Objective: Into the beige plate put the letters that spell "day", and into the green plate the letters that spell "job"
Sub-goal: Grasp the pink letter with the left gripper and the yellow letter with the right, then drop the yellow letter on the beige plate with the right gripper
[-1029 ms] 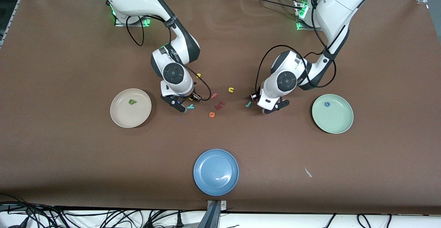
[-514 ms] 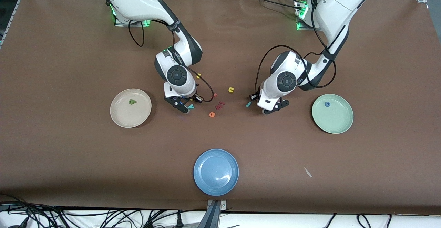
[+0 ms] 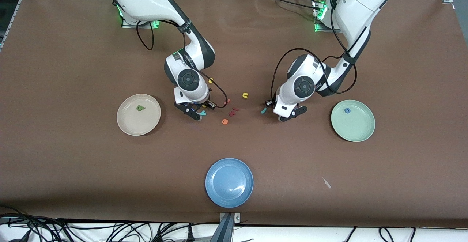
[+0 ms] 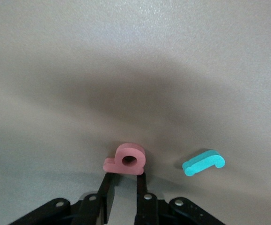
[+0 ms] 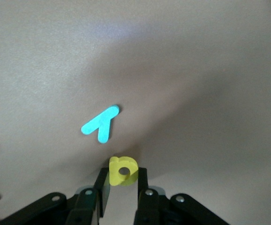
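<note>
My left gripper (image 4: 124,177) is down at the table, closing around the salmon-red "b" (image 4: 126,160). The teal "j" (image 4: 203,162) lies beside it on the mat (image 3: 263,110). My right gripper (image 5: 122,175) is shut on the yellow "a" (image 5: 122,171). Close by lies the teal "y" (image 5: 100,123), which also shows in the front view (image 3: 202,113). The green letter (image 3: 140,107) rests in the beige plate (image 3: 126,125). The blue "o" (image 3: 347,110) rests in the green plate (image 3: 356,130). In the front view the "b" and the "a" are hidden under the hands.
Between the two hands lie a yellow "u" (image 3: 245,95), a yellow "s" (image 3: 210,80), an orange "e" (image 3: 225,121) and salmon letters (image 3: 233,111). A blue plate (image 3: 229,182) sits near the table's front edge, with a small pale scrap (image 3: 326,182) beside it.
The left gripper has partly closed around the salmon "b", the right has closed on the yellow "a". The right hand moved down slightly. The left arm stayed in place.
</note>
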